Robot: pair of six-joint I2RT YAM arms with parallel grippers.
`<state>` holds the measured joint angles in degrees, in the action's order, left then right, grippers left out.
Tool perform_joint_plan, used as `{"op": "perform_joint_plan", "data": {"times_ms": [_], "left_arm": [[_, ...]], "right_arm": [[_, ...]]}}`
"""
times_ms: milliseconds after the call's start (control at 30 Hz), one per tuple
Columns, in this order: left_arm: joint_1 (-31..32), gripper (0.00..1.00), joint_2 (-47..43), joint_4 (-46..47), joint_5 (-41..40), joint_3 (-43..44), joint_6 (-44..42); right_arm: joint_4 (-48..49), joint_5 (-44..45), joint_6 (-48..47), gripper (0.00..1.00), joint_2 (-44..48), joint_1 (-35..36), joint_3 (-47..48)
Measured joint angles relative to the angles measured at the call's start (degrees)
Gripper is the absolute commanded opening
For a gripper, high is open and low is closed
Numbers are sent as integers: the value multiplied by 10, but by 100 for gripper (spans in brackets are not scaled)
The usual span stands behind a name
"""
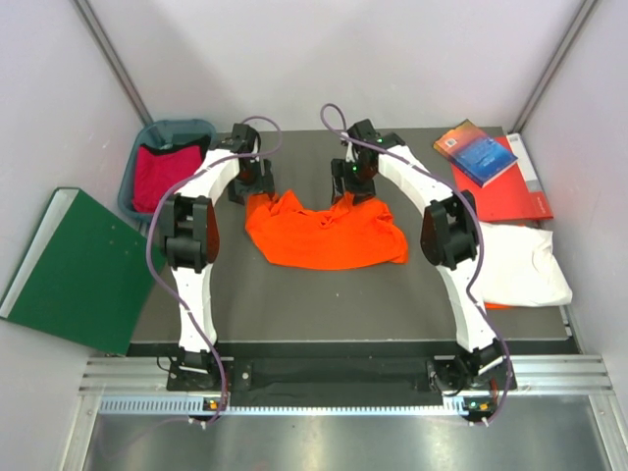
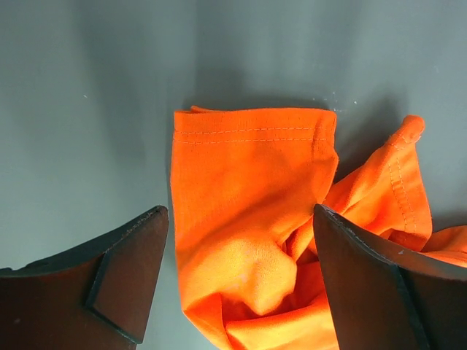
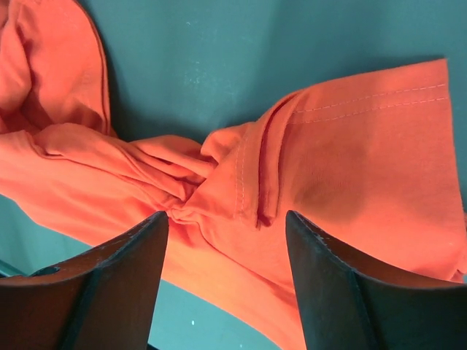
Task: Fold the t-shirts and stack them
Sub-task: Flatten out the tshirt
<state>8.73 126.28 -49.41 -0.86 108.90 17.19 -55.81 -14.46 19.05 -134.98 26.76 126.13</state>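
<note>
left gripper (image 2: 241,211): wide open astride a hemmed end of the crumpled bright orange fabric t-shirt (image 2: 248,189), which lies mid dark table (image 1: 343,304) | right gripper (image 3: 226,215): jaws apart over its twisted bunch, contact unclear | we judge: flattening step; next, pinch both ends, pull outward

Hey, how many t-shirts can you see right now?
3. The orange t-shirt lies in the middle, the crimson t-shirt in the bin at far left, the white t-shirt at the right edge. Others may hide beneath those two.
</note>
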Motion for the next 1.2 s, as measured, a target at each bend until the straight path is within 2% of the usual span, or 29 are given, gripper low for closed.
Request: {"op": "perform_joint_plan", "data": {"times_ms": [133, 200, 300, 333, 400, 467, 500, 533, 700, 867, 1200], "left_arm": [[0, 85, 0, 1, 0, 0, -1], [0, 85, 0, 1, 0, 0, -2], [0, 85, 0, 2, 0, 0, -4], [0, 85, 0, 2, 0, 0, -5], [0, 81, 3, 3, 2, 1, -6], [0, 52, 12, 5, 11, 1, -7], [0, 32, 16, 6, 16, 1, -7], [0, 0, 21, 7, 22, 1, -7], [0, 0, 40, 9, 43, 11, -6], [2, 0, 37, 28, 25, 26, 4], [2, 0, -47, 123, -43, 27, 33]], "right_arm": [[1, -1, -3, 37, -9, 1, 0], [3, -1, -5, 32, -16, 1, 0], [8, -2, -7, 18, -31, 1, 5], [8, -3, -9, 9, -37, 1, 8], [9, -3, -10, 3, -46, 1, 8], [8, -2, -10, 0, -50, 1, 8], [8, 0, -10, 0, -50, 1, 8], [9, 2, -10, 0, -50, 1, 8], [19, 26, -10, 0, -47, 1, 4], [29, 71, -9, 0, -21, -1, -2], [85, 179, 2, 0, 122, -46, 0]]}}
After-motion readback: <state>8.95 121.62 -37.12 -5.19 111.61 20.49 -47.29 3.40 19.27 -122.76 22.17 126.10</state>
